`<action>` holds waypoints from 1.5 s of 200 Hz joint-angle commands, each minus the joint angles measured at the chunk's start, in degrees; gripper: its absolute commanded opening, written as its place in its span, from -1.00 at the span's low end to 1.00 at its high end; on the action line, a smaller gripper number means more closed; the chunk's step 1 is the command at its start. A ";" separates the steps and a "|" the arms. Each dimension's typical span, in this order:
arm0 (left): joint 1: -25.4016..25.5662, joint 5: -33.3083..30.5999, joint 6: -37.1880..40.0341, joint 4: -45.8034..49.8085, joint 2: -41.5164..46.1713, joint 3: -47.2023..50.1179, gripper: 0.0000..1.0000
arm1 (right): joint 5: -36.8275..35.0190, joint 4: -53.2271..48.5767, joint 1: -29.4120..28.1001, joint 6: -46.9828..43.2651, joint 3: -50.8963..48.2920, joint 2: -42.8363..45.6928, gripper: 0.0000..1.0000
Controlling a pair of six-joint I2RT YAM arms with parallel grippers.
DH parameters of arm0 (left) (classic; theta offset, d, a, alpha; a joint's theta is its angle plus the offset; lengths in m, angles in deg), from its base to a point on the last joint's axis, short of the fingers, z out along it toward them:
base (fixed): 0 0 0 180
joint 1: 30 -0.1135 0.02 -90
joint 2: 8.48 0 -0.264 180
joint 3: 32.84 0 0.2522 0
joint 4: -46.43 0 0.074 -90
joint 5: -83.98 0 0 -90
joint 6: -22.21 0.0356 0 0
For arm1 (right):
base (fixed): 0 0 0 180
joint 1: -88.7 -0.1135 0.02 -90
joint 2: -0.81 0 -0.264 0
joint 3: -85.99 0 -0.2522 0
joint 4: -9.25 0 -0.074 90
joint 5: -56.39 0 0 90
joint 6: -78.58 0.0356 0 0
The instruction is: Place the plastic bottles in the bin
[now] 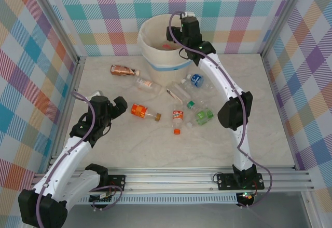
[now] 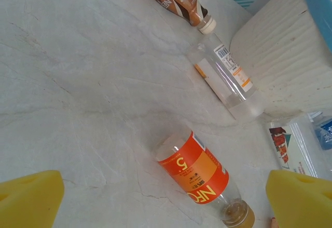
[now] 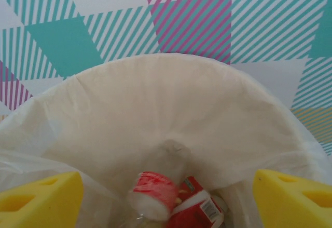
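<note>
Red-labelled clear plastic bottles [image 3: 155,194] are found inside the round cream-white lined bin [image 1: 155,56], at twelve o'clock on the pale marbled counter [image 1: 129,145]. The right end effector [image 3: 166,197] is held spread and empty above it. The left end effector [image 2: 165,199], spread and empty, is held at nine o'clock of an orange-labelled clear plastic bottle [image 2: 194,173].

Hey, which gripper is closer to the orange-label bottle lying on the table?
Left. The left gripper hovers just beside the orange-label bottle, open toward it. The right gripper is far off, over the bin at the back.
</note>
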 commanded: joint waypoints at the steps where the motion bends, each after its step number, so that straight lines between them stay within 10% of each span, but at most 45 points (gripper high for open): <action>1: -0.92 0.66 -1.12 0.43 0.28 0.89 1.00 | -0.21 -1.32 0.18 -1.27 -0.01 3.68 0.74; 118: -1.18 5.35 -2.66 -5.20 -2.61 3.35 1.00 | 7.03 7.89 0.24 3.39 -50.89 39.90 0.99; 185: -1.44 6.12 -3.87 -9.32 -3.98 4.38 1.00 | 4.77 -2.23 0.41 21.93 -76.83 56.48 0.99; 222: -1.53 7.24 -5.75 -11.10 -5.04 5.32 1.00 | 3.93 -4.07 0.41 41.19 -88.44 56.55 0.99; 300: -1.61 7.21 -5.42 -10.70 -5.09 5.13 1.00 | 5.46 -4.91 0.75 51.76 -85.33 42.71 0.99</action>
